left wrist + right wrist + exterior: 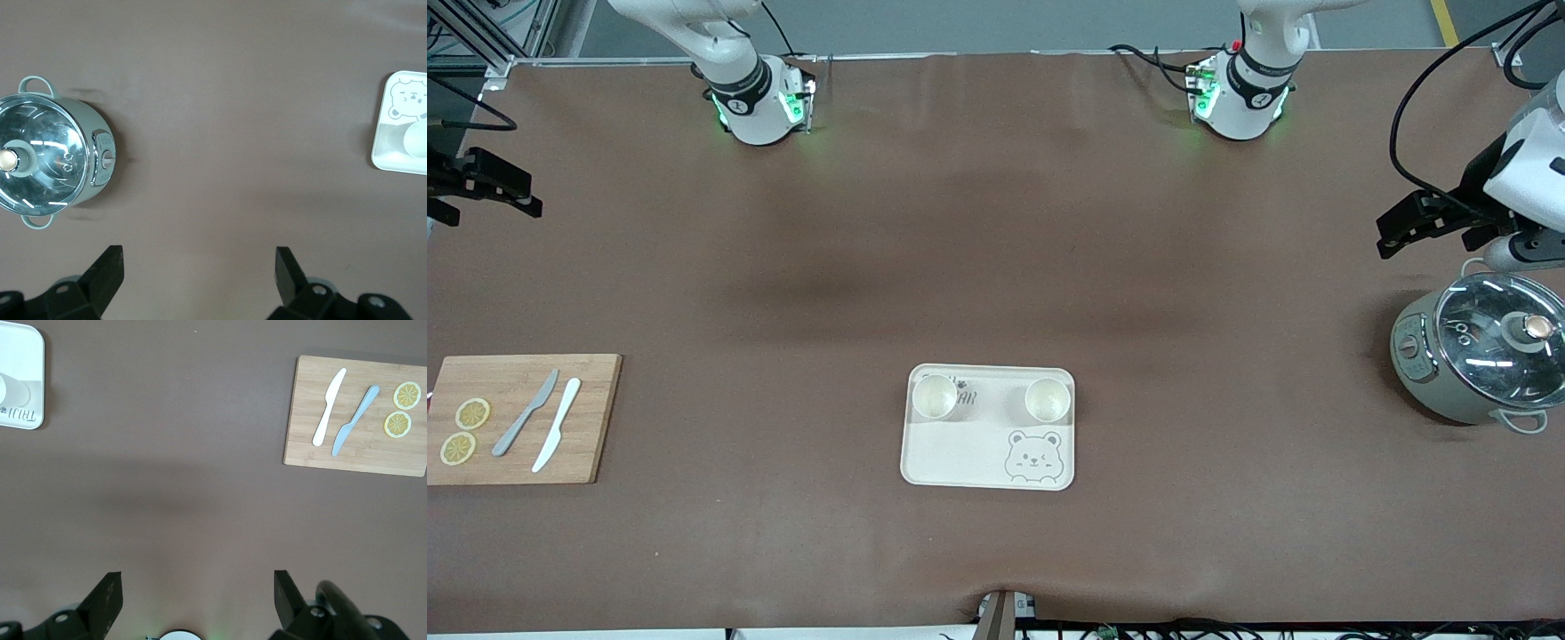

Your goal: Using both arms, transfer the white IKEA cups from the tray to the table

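Observation:
Two white IKEA cups stand upright on the cream bear tray (978, 444), in its two corners farthest from the front camera: one (934, 396) toward the right arm's end, one (1047, 400) toward the left arm's end. My left gripper (1396, 233) hangs open and empty over the table beside the pot; its wrist view (199, 267) shows bare table between its fingers, and the tray's edge (383, 143) with one cup (417, 139). My right gripper (520, 196) hangs open and empty over the table at the right arm's end; its wrist view (198, 590) shows the tray's corner (27, 360).
A grey-green pot with a glass lid (1480, 356) stands at the left arm's end and shows in the left wrist view (50, 170). A wooden cutting board (520, 418) with two knives and two lemon slices lies at the right arm's end and shows in the right wrist view (357, 417).

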Controlling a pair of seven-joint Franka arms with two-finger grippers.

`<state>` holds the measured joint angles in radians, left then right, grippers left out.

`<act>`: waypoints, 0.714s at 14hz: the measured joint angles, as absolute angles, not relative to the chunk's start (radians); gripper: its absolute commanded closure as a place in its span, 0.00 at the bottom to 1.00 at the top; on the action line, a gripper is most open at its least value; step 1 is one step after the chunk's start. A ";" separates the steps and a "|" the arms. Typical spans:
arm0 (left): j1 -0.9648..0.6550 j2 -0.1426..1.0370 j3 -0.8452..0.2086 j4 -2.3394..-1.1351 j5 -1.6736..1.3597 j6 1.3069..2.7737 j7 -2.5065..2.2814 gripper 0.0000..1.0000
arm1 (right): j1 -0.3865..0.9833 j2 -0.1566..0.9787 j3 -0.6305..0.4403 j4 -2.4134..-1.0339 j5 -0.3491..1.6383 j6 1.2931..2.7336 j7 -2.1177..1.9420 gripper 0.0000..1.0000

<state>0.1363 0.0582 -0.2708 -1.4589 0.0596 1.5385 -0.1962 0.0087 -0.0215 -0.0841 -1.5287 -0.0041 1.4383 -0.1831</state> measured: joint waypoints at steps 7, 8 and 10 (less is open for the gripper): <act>0.139 0.074 -0.257 -1.448 0.060 1.540 -0.196 0.00 | 0.009 -0.021 -0.085 -1.529 -0.004 1.438 -0.183 0.00; 0.140 0.091 -0.251 -1.435 0.060 1.540 -0.196 0.00 | 0.009 -0.022 -0.085 -1.529 -0.004 1.438 -0.183 0.00; 0.140 0.125 -0.246 -1.416 0.059 1.540 -0.196 0.00 | 0.009 -0.021 -0.085 -1.529 -0.004 1.438 -0.183 0.00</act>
